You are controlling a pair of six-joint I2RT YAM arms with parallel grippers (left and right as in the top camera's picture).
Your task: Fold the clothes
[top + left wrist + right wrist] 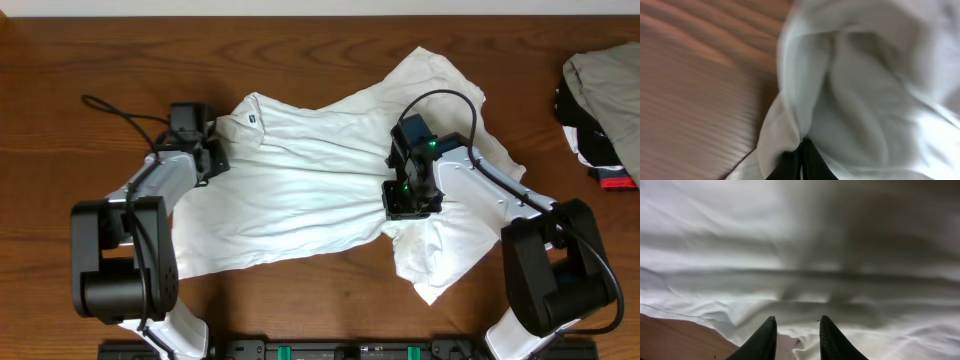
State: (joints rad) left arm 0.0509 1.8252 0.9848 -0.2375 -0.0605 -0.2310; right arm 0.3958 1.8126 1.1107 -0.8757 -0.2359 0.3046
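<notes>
The white T-shirt (300, 195) lies spread and wrinkled across the middle of the wooden table, with no lettering showing. My left gripper (214, 152) is at the shirt's left edge near the hem. In the left wrist view its dark fingers (799, 164) are pressed together with a fold of white cloth (785, 125) pinched between them. My right gripper (410, 198) hovers over the right part of the shirt. In the right wrist view the right gripper (797, 332) stands open, with only cloth (800, 255) and a strip of table below the gap.
A heap of beige-grey, black and red garments (604, 100) lies at the table's right edge. A black cable (112, 110) loops over the wood behind the left arm. Bare wood (675, 337) shows by the shirt's hem.
</notes>
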